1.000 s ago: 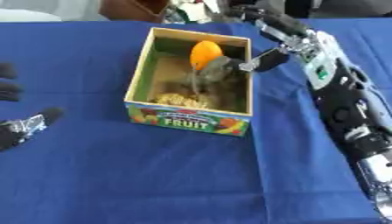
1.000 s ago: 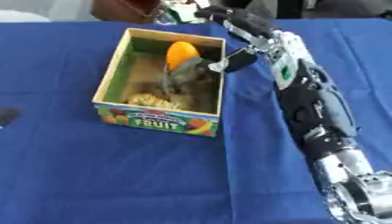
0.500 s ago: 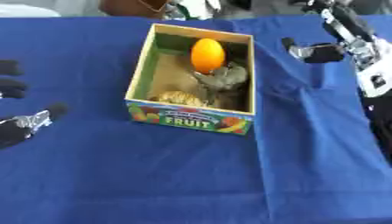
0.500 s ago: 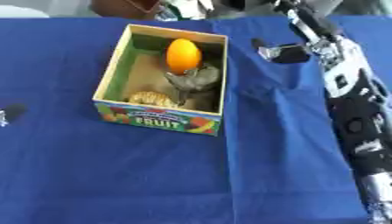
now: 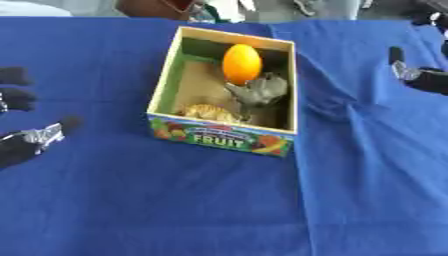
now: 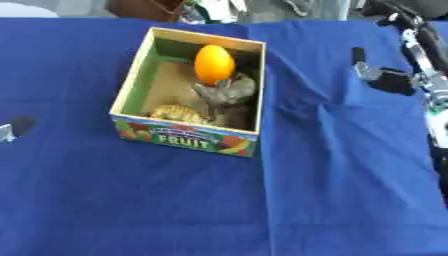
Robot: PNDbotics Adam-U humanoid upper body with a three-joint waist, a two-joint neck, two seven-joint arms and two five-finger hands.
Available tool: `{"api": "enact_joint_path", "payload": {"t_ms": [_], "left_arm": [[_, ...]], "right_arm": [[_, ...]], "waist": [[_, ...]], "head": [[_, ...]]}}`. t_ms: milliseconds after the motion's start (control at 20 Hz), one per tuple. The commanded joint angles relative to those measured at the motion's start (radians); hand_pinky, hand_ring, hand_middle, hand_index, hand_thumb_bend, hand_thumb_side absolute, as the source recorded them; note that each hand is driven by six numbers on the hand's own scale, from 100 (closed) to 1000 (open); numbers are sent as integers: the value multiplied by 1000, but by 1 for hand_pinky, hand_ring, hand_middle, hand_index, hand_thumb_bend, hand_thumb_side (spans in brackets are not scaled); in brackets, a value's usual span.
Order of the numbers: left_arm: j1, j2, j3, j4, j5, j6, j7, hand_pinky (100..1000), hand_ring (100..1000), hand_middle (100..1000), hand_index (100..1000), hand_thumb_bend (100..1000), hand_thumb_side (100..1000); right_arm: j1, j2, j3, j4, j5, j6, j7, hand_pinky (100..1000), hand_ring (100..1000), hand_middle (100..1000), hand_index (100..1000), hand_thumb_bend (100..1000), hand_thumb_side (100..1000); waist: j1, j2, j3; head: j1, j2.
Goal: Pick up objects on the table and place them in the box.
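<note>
A: What does the left eye see?
B: The yellow cardboard fruit box (image 5: 224, 135) holds an orange egg shape (image 5: 241, 64), a grey toy (image 5: 259, 93) and a tan toy (image 5: 208, 113). The black left hand (image 5: 24, 140) hovers relaxed at nine o'clock.
A: And the right eye?
B: More of the black right hand (image 6: 385, 80) at two o'clock over the blue cloth (image 6: 219, 200). I can see its fingers.

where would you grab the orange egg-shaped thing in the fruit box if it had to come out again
Take the orange egg-shaped thing by its rounded upper half, coming straight down from above. It stands near the far end of the box, whose walls block any side approach, and a grey toy sits right against its near side. Fingers would likely fit best on its left and right flanks, where there looks to be some room.
</note>
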Motion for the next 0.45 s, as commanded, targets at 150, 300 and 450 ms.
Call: {"api": "enact_joint_path", "payload": {"t_ms": [150,300,450], "left_arm": [[-3,5,14,-16,7,-5,23,597,595,622,747,858,206],[0,-1,14,-18,11,-6,32,594,592,619,745,857,204],[5,-7,13,-17,14,-6,36,594,592,620,744,858,205]], "right_arm": [[94,7,-30,-127,-91,51,-4,756,949,783,962,100,309],[162,45,-44,-200,-138,90,23,749,942,775,959,100,332],[197,79,-50,-256,-184,134,65,749,942,775,959,100,346]], "waist": [[4,-19,-3],[8,-21,-5],[9,-24,-8]], "head": [[40,-7],[72,0],[81,9]]}}
